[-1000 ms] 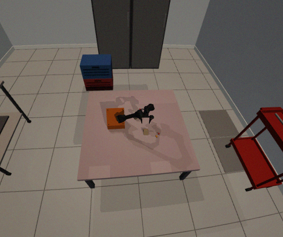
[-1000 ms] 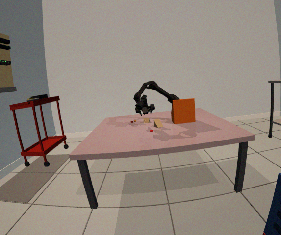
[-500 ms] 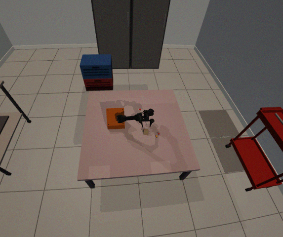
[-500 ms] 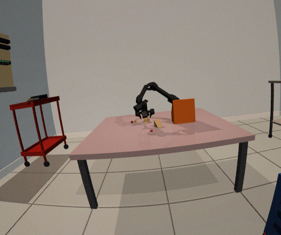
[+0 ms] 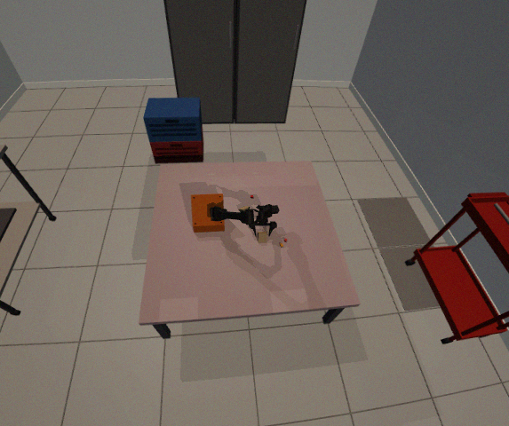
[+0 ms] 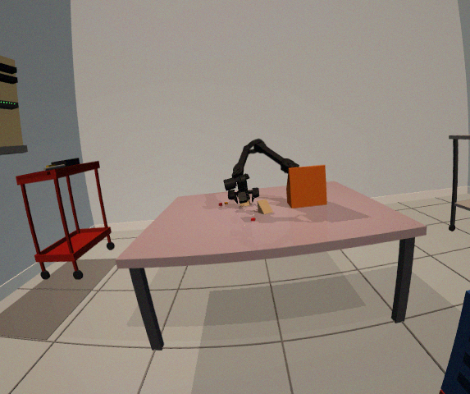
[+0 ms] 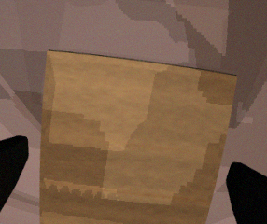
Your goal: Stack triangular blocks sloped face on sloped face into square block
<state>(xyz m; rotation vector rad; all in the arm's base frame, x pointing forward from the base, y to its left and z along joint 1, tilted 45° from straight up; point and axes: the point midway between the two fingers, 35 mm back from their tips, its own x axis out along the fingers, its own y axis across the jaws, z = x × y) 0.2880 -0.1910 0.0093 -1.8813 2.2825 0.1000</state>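
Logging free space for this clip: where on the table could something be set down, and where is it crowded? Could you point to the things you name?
Bare: the pink table's (image 5: pixel 245 293) (image 6: pixel 268 241) cart-side strip and its far-from-cabinet end. Crowded: around the open gripper (image 5: pixel 263 227), both blocks and the orange box (image 5: pixel 207 206) (image 6: pixel 307 186).

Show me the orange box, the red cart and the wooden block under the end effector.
Orange box (image 5: pixel 200 202) (image 6: pixel 307 186): top view, its top; exterior view, its side.
Red cart (image 5: pixel 456 284) (image 6: pixel 83 245): top and exterior views, lower shelf.
Wooden block (image 5: pixel 262 237) (image 6: pixel 244 204) (image 7: pixel 133 131): all three views, camera-facing surface.
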